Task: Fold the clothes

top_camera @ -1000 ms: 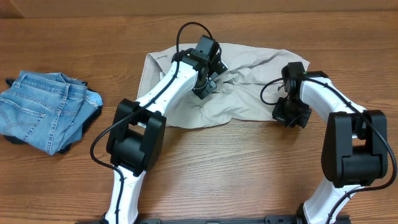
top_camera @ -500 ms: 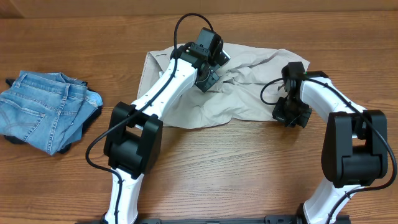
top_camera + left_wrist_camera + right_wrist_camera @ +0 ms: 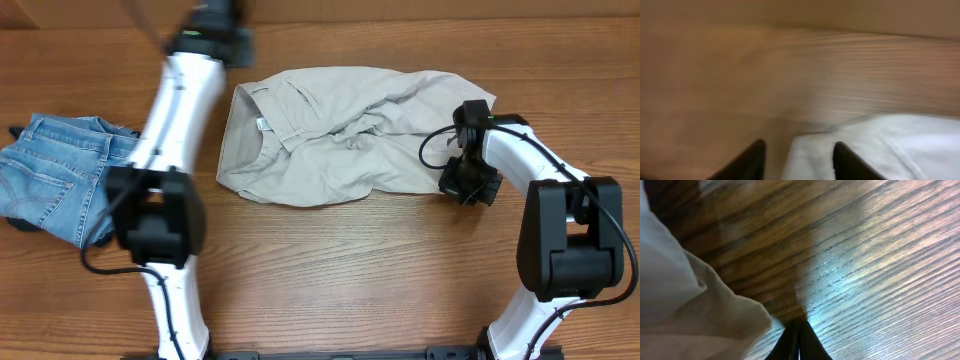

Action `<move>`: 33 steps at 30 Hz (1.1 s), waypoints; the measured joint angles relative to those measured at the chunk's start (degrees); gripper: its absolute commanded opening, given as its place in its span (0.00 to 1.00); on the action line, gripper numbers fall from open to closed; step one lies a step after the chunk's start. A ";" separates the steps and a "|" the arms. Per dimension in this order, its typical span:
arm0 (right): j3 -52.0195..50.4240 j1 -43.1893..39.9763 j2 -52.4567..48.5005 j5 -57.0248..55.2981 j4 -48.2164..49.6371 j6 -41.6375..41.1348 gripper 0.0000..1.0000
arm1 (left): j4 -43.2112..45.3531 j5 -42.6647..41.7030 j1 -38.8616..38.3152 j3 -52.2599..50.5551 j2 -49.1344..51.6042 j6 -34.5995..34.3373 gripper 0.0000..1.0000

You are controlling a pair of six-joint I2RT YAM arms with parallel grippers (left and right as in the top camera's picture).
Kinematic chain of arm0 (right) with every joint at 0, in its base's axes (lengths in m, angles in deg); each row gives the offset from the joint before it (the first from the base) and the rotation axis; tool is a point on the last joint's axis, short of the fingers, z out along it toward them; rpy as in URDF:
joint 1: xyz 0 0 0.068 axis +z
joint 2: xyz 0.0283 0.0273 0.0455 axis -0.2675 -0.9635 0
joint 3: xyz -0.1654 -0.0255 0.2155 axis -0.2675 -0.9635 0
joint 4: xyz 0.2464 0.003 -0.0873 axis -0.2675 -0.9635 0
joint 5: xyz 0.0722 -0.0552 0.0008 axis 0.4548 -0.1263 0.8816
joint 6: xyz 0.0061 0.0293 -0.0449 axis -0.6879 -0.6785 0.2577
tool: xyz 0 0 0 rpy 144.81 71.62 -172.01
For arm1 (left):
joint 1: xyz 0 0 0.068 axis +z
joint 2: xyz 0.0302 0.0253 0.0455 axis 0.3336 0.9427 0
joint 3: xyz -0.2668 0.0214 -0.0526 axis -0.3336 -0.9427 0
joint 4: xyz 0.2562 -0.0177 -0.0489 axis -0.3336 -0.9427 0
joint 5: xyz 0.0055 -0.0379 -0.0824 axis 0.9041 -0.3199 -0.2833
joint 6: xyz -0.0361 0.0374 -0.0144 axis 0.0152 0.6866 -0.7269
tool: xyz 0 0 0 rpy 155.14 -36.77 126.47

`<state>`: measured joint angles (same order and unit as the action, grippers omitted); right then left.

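Two garments lie on my table [image 3: 400, 280], beige shorts [image 3: 330, 140] crumpled at centre and denim garment [image 3: 65, 190] at left, as my left gripper [image 3: 799, 156] hangs open and empty by the shorts' far corner, my right gripper [image 3: 799, 336] closed at their right edge.

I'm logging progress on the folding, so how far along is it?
Partly done. Done: one garment is folded; the beige shorts lie rumpled on the table, the denim garment lies folded at the left. In hand: the right gripper sits shut at the shorts' right edge; the left gripper is open, holding nothing. Left: flatten and fold the shorts.
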<state>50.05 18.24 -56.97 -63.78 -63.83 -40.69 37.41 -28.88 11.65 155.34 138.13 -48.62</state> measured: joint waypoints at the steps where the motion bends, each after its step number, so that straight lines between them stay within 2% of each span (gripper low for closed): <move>1: -0.02 0.00 0.00 0.00 0.00 0.02 0.04 | -2.56 -2.51 4.39 -0.02 0.02 -1.81 0.54; 2: -0.02 0.00 0.00 0.00 0.02 0.04 0.04 | -4.85 -4.07 7.34 0.00 0.02 -1.81 0.49; 6: -0.07 -0.02 0.00 -0.02 0.11 0.11 0.04 | -13.77 -10.84 5.84 0.09 0.02 10.21 0.52; 9: -0.07 0.00 0.00 -0.02 0.15 0.20 0.04 | -17.99 -12.63 -1.64 0.09 0.02 20.26 0.64; 11: -0.07 0.00 0.00 -0.02 0.35 0.17 0.04 | -17.68 -12.22 -9.01 0.09 0.02 25.92 0.79; 12: -0.07 0.00 0.00 -0.02 0.35 0.20 0.04 | -16.50 -11.58 -13.64 0.09 0.02 29.16 0.83; 14: -0.07 0.00 0.00 -0.02 0.37 0.22 0.04 | -15.28 -11.43 -16.74 0.07 0.02 31.85 0.81; 16: -0.07 -0.02 0.00 -0.02 0.35 0.20 0.04 | -14.43 -11.61 -17.68 -0.48 0.02 34.03 0.70; 17: -0.07 0.00 0.00 -0.02 0.37 0.22 0.04 | -14.10 -11.65 -17.68 -0.90 0.04 34.86 0.58; 18: -0.07 -0.02 0.00 -0.02 0.44 0.22 0.04 | -13.92 -11.67 -17.64 -1.29 0.33 35.39 0.55; 20: -0.07 0.00 0.00 -0.04 0.44 0.20 0.04 | -13.84 -12.09 -17.64 -1.33 2.01 36.41 0.54; 22: -0.07 0.00 0.00 -0.02 0.44 0.22 0.05 | -14.23 -13.00 -17.70 -1.55 5.18 36.98 0.64; 23: -0.07 0.00 0.00 -0.04 0.44 0.22 0.05 | -14.38 -13.22 -17.77 -1.68 5.95 37.31 0.65; 24: -0.07 -0.02 0.00 -0.02 0.46 0.20 0.05 | -14.49 -13.38 -18.10 -2.08 6.71 37.77 0.58; 25: -0.07 -0.02 0.00 -0.07 0.55 0.22 0.05 | -14.56 -13.35 -18.47 -2.19 6.73 37.86 0.40; 26: -0.07 -0.02 0.00 -0.04 0.63 0.24 0.05 | -14.34 -13.38 -18.84 -2.19 6.73 37.97 0.13; 27: -0.07 -0.02 0.00 -0.07 0.70 0.22 0.05 | -14.12 -13.33 -19.02 -2.19 6.73 38.05 0.04; 31: -0.07 0.00 0.02 -0.15 0.96 0.24 0.05 | -10.40 -9.01 -19.15 -2.19 6.73 37.55 0.04; 33: -0.07 0.00 0.02 -0.15 0.52 0.20 0.05 | -0.87 1.86 -19.08 -2.64 6.73 33.77 0.04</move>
<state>49.99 18.24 -56.95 -63.94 -63.31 -40.50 36.54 -27.03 -7.43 152.69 144.86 -14.85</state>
